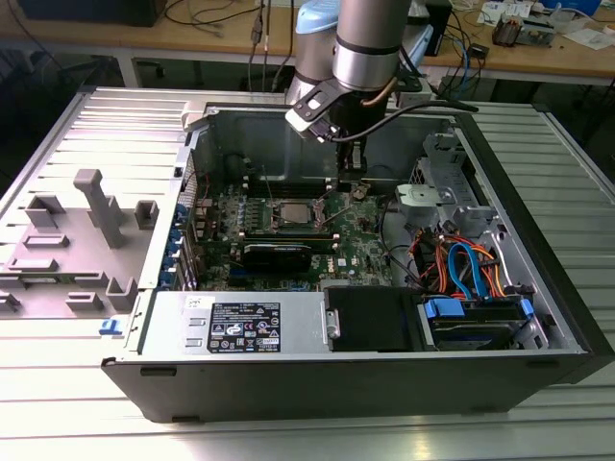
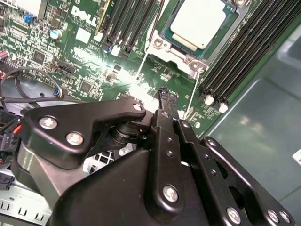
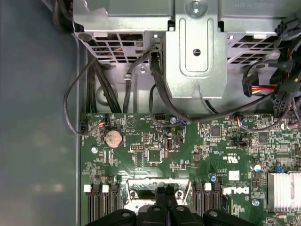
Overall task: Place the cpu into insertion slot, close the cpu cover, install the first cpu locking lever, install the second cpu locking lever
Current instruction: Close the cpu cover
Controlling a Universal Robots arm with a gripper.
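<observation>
Where the arm [image 1: 360,48] reaches into the open computer case [image 1: 336,389], its jaws hang clenched with nothing seen between them. The fingertips [image 2: 167,100] are close over the green motherboard [image 2: 94,70], beside the insertion slot [image 1: 288,213]. The cpu [image 2: 197,21] lies in that slot, with the cpu cover [image 2: 161,44] framing it. Long memory slots [image 2: 249,52] flank the socket on both sides. The case's rear wall [image 1: 279,134] stands near, and a metal drive cage [image 3: 195,52] with looping cables [image 1: 461,269] crowds another side, so open room lies mainly upward. Outside, the case sits on a ribbed metal bench [image 1: 567,163] beside grey fixtures [image 1: 101,206]. A wooden bench [image 1: 192,43] strewn with wires runs behind.
</observation>
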